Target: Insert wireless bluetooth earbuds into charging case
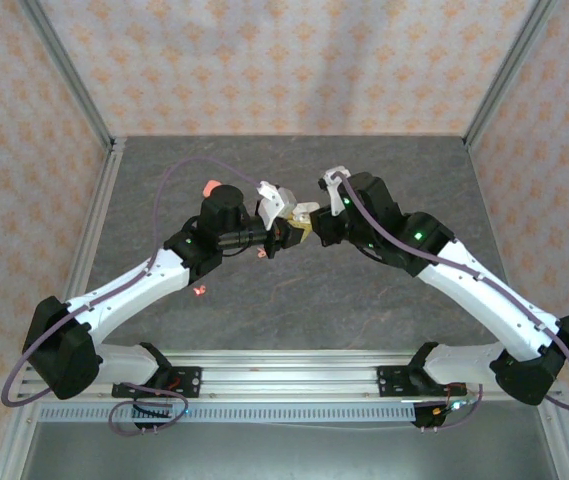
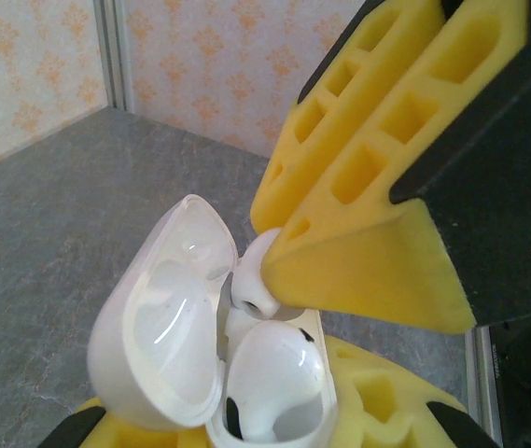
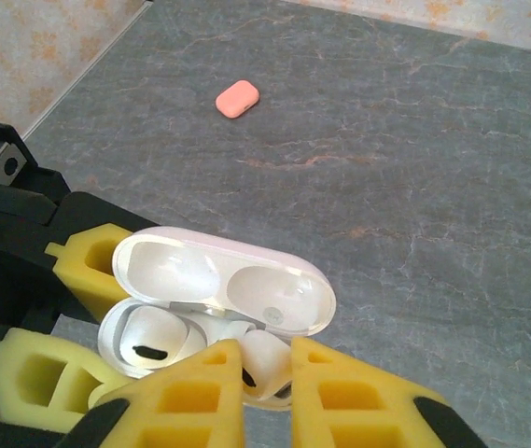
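Observation:
My left gripper is shut on the white charging case, held above the table with its lid open. One white earbud sits in the case's left well. My right gripper is shut on a second white earbud, its yellow fingers pressing it down at the other well. That earbud rests against the case's hinge side, tip downward. The two grippers meet over the table's middle, right gripper against the case.
A closed coral-pink case lies on the grey table, behind the left arm. Two small pink earbuds lie near that arm, one by its forearm and one below its wrist. Patterned walls close the back and sides.

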Available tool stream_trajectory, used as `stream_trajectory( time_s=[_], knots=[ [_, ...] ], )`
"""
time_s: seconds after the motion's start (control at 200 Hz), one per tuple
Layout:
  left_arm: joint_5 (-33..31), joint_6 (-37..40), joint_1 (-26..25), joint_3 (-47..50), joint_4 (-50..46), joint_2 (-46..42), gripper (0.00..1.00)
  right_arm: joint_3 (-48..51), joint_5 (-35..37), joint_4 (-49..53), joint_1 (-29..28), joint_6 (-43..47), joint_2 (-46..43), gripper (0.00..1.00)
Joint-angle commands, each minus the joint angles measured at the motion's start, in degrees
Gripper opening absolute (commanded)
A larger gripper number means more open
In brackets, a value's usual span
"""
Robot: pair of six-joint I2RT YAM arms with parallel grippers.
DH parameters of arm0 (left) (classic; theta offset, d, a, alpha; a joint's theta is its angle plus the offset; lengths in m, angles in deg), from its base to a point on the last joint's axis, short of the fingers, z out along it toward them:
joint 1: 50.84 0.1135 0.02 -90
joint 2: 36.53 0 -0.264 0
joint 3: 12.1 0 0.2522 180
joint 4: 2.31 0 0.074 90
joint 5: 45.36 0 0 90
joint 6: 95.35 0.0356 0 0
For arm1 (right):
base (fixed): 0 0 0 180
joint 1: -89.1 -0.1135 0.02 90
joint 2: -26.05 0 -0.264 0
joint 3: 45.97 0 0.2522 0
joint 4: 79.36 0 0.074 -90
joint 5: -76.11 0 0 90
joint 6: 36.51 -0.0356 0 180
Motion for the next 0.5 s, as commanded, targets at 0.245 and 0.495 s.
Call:
stream_trajectory(
  time_s=[0.245, 0.495],
  knots=[
    [-1.91, -0.65, -0.34, -1.23, 5.04, -0.65, 0.0, -0.63, -2.91, 0.29, -1.07, -2.68, -2.79, 0.31],
    [-1.88, 0.04, -0.34, -0.1, 5.74, -2.13, 0.0, -5.55, -3.46, 1.95, 1.45, -7.41, -5.07, 0.45]
  ],
)
